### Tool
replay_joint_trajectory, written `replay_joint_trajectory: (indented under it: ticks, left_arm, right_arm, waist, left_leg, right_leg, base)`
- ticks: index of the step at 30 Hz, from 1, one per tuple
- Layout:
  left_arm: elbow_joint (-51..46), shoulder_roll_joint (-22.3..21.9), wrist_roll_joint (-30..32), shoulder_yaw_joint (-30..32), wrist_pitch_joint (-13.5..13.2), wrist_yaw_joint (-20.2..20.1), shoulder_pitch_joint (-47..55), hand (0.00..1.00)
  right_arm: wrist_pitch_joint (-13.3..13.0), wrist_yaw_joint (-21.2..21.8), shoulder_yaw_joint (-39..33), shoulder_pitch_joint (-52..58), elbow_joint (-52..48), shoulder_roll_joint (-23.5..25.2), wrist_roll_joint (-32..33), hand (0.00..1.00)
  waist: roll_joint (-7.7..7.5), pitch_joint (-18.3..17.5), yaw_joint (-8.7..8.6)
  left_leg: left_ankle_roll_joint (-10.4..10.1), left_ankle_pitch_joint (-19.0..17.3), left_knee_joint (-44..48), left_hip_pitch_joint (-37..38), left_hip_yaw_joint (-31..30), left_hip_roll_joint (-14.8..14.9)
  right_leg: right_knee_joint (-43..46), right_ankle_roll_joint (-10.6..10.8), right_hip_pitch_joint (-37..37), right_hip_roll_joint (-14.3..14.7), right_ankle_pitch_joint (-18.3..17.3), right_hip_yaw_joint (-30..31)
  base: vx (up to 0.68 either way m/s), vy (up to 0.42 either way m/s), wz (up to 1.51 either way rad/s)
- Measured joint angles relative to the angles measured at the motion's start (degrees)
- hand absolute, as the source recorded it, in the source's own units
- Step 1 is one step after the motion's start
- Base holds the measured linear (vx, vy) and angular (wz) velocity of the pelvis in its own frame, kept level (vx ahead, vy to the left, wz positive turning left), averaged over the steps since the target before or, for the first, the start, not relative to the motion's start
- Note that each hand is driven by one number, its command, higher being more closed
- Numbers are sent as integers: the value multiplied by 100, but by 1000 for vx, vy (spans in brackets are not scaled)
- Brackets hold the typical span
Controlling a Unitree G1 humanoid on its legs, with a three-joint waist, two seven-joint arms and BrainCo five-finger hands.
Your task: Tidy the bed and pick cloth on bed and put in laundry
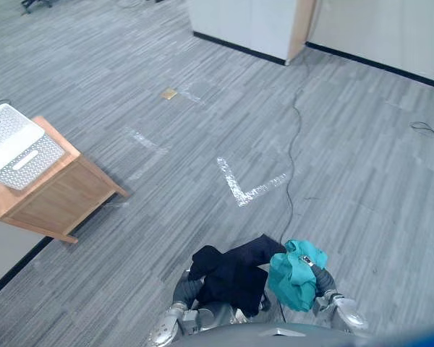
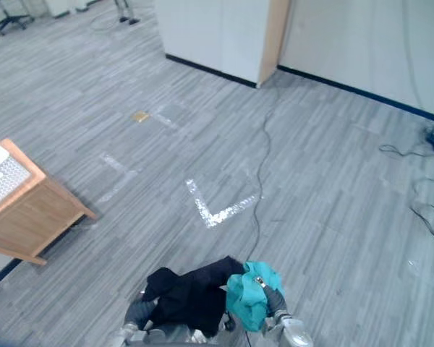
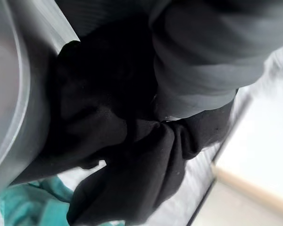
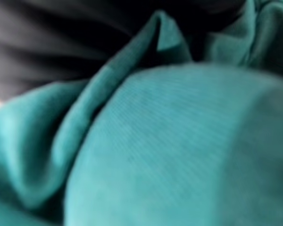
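- Low in both eye views, close to the robot, a black cloth [image 1: 235, 275] is bunched over the left arm, and a teal cloth [image 1: 295, 278] is bundled beside it on the right, touching it.
- Neither cloth is in the laundry basket [image 1: 18, 148], a white perforated one well apart to the left on a wooden stand [image 1: 58, 195].
- From the left eye most of the basket can be seen; the right eye view cuts it to a corner at the frame edge and takes in more floor to the right.
- The left wrist view shows the left hand [image 3: 207, 61] by its dark ribbed cover pressed into the black cloth, a strip of teal past it; the hand grips the cloth.
- A small part of the right hand [image 1: 305, 260] pokes out atop the teal bundle; its wrist view shows teal folds with black cloth beyond, and the hand grips the teal cloth.
- Tape marks [image 1: 242, 188] form an angle on the grey floor ahead.
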Motion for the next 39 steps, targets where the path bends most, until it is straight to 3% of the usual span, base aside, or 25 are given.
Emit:
replay_joint_trajectory:
  ticks: [1, 3, 4, 7, 9, 11, 14, 15, 16, 17, 18, 19, 20, 22, 24, 27, 29, 30, 31, 32, 33, 35, 37, 38, 39]
  left_arm:
    - [65, 9, 41, -24, 32, 121, -21, 100]
    - [77, 36, 108, -112, 158, 323, -12, 100]
    - [51, 112, 106, -164, 201, 408, -28, 100]
    - [60, 210, 105, -297, 343, 569, -277, 100]
    - [81, 186, 106, -326, 402, 598, -385, 100]
    - [82, 211, 118, -257, 395, 608, -374, 100]
    - [102, 229, 116, 19, 399, 585, -57, 100]
    - [106, 114, 110, 114, 394, 572, 61, 100]
    - [85, 48, 110, 192, 373, 543, 159, 100]
    - [85, -67, 105, 277, 342, 515, 275, 100]
    - [82, -164, 97, 341, 298, 441, 366, 100]
    - [64, -202, 101, 342, 249, 401, 395, 100]
    - [-11, -246, 133, 339, 118, 339, 403, 100]
    - [-182, -243, 278, 339, -49, 305, 399, 100]
    - [-293, -243, 321, 324, -155, 281, 398, 100]
    - [-401, -235, 313, 282, -147, 227, 400, 100]
    - [-425, -255, 306, 138, -75, 235, 363, 100]
    - [-427, -255, 303, 111, -45, 234, 351, 100]
    - [-406, -242, 295, 89, 2, 238, 281, 100]
    - [-406, -178, 253, 90, 40, 227, 248, 100]
    - [-401, -146, 237, 90, 42, 225, 232, 100]
    - [-412, -148, 232, 232, 118, 236, 223, 100]
    - [-420, -66, 307, 239, 130, 269, 218, 100]
    - [-441, 26, 411, 233, 142, 351, 205, 100]
    - [-462, 127, 542, 217, 178, 435, 188, 100]
  right_arm:
    - [-1, 8, 17, 4, -20, 8, 7, 100]
    - [-50, -3, 88, 193, -272, 28, 50, 100]
    - [-136, -33, 157, 363, -495, 102, 155, 100]
    - [-260, -231, 208, 524, -762, 217, 428, 100]
    - [-260, -355, 200, 491, -704, 204, 537, 100]
    - [-258, -327, 98, 612, -704, 196, 648, 100]
    - [-262, 284, -298, 852, -682, 108, 908, 100]
    - [-1004, 796, -382, 902, -588, -22, 1021, 100]
    - [-1554, 1099, -380, 952, -833, -71, 1113, 100]
    - [-1939, 1259, -367, 1007, -1366, -124, 1111, 100]
    - [-2042, 1259, -308, 1096, -1856, -148, 1079, 100]
    - [-2069, 1253, -268, 1102, -2043, -118, 1049, 100]
    - [-2066, 1194, -286, 1099, -2231, -126, 910, 100]
    - [-1971, 1133, -275, 1112, -2242, -181, 732, 100]
    - [-1771, 1130, -279, 1156, -2213, -302, 696, 100]
    - [-1376, 1202, -296, 1399, -2197, -348, 702, 100]
    - [-1132, 1252, -300, 1546, -2090, -389, 700, 100]
    - [-1090, 1255, -297, 1537, -2002, -391, 699, 100]
    - [-967, 1256, -291, 1512, -1851, -408, 699, 100]
    - [-849, 1256, -220, 1472, -1736, -410, 697, 100]
    - [-803, 1256, -173, 1465, -1725, -420, 695, 100]
    - [-575, 1241, -54, 1258, -1793, -418, 695, 100]
    - [-390, 1212, -1, 1230, -1878, -375, 695, 100]
    - [-270, 1162, 42, 1235, -2014, -308, 697, 100]
    - [-176, 1113, 108, 1247, -2107, -214, 696, 100]
  waist:
    - [-1, 21, -41]
    - [-16, 32, -128]
    - [-77, 6, -207]
    - [-168, -15, -411]
    - [-129, 10, -411]
    - [-161, 21, -401]
    - [-158, -51, -467]
    - [40, -95, -404]
    - [162, -100, -416]
    - [258, -78, -465]
    - [318, -39, -521]
    - [383, -15, -552]
    - [418, 57, -558]
    - [335, 118, -414]
    - [315, 120, -342]
    - [301, 127, -327]
    - [271, 139, -340]
    - [270, 140, -328]
    - [247, 151, -272]
    - [126, 53, -229]
    - [85, -10, -223]
    - [25, -36, -219]
    - [-105, -74, -225]
    - [-212, -74, -229]
    - [-362, -80, -273]
  left_leg:
    - [-53, -35, -128, 446, -455, -27]
    - [-58, -33, -294, 1071, -1024, 13]
    - [-77, -41, -340, 1308, -1403, 27]
    - [-577, -291, -485, 1638, -2393, 265]
    - [-797, -412, -481, 1759, -2776, 451]
    - [-1334, -718, -482, 2105, -2931, 705]
    - [-1715, -1107, -341, 2549, -3133, 1002]
    - [-1751, -1086, 119, 2494, -3135, 1232]
    - [-1766, -967, 772, 2239, -3119, 1351]
    - [-1787, -445, 1908, 1707, -3031, 1483]
    - [-1880, 637, 3136, 1084, -3002, 1718]
    - [-1935, 899, 3771, 765, -2972, 1887]
    - [-1831, 657, 4863, 187, -2878, 2053]
    - [-1820, 259, 5450, -428, -2741, 1859]
    - [-1827, -83, 5094, -938, -2318, 1622]
    - [-1841, -314, 2827, -1121, -1228, 1266]
    - [-1760, 336, 447, -991, -674, 813]
    - [-1735, 615, -29, -960, -630, 745]
    - [-1505, 1342, -413, -905, -422, 733]
    - [-966, 1220, -460, -803, -297, 586]
    - [-928, 1129, -476, -786, -280, 530]
    - [-494, 805, -309, -487, -261, 394]
    - [-461, 573, -219, -235, -292, 296]
    - [-507, 372, -317, 64, -505, 178]
    - [-525, 232, -367, 361, -711, 60]
  right_leg:
    - [715, -230, -279, -379, -72, -107]
    - [876, -447, -737, -668, -215, 56]
    - [566, -423, -1169, -740, -245, 405]
    - [-1319, -324, -2024, -607, -333, 1027]
    - [-3033, -266, -2285, -403, 63, 1448]
    - [-4675, -174, -2467, -297, 969, 1813]
    - [-3827, -432, -2702, -198, 1545, 1859]
    - [-3095, -483, -2867, -48, 1154, 1769]
    - [-2831, -571, -2897, 31, 844, 1713]
    - [-2685, -686, -2795, 162, 526, 1640]
    - [-2851, -778, -2474, 306, 331, 1558]
    - [-2999, -840, -2235, 401, 253, 1479]
    - [-3273, -1025, -1691, 543, 93, 1343]
    - [-3693, -1201, -981, 558, -60, 1204]
    - [-4197, -1221, -400, 565, -99, 1113]
    - [-4878, -1023, 304, 547, -81, 910]
    - [-5205, -838, 734, 509, -189, 757]
    - [-5246, -774, 812, 517, -227, 744]
    - [-5272, -627, 1003, 509, -316, 747]
    - [-5209, -578, 1062, 368, -347, 763]
    - [-5109, -572, 1009, 297, -342, 780]
    - [-4038, -440, 795, 4, -304, 788]
    - [-2742, -158, 441, -246, -127, 755]
    - [-1453, 86, -13, -524, 335, 786]
    - [-72, 16, -481, -828, 499, 850]
  base:
    - [808, -79, 135]
    - [690, -135, 155]
    - [570, -210, 186]
    - [539, -272, 180]
    - [495, -341, 132]
    - [611, -458, 97]
    - [560, -471, 71]
    - [619, -515, 30]
    - [725, -605, -5]
    - [564, -498, -6]
    - [545, -451, 7]
    - [544, -399, 31]
    - [546, -340, 36]
    - [606, -369, 25]
    - [423, -220, 15]
    - [542, -149, 23]
    - [554, -47, 33]
    - [531, -9, 15]
    - [543, 33, 4]
    - [553, 58, 0]
    - [559, 98, -3]
    - [569, 124, 3]
    - [578, 116, 24]
    - [660, 86, 58]
    - [523, 30, 70]
